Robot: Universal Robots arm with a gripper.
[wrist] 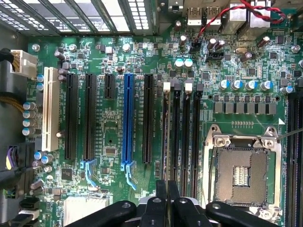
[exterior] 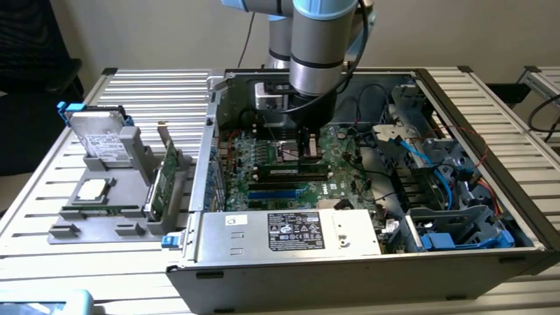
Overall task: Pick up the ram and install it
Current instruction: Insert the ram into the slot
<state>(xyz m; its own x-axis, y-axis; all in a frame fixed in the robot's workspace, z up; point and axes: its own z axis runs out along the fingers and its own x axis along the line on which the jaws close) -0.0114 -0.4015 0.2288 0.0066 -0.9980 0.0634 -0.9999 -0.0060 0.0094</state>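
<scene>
The gripper (exterior: 306, 152) (wrist: 167, 188), its black fingers (wrist: 161, 203) pressed together, hangs low over the memory slots (wrist: 182, 132) of the green motherboard (exterior: 262, 154) inside the open computer case (exterior: 350, 266). The ram (exterior: 101, 210) stands in one of the memory slots, inside the case, right at the gripper's fingers.
</scene>
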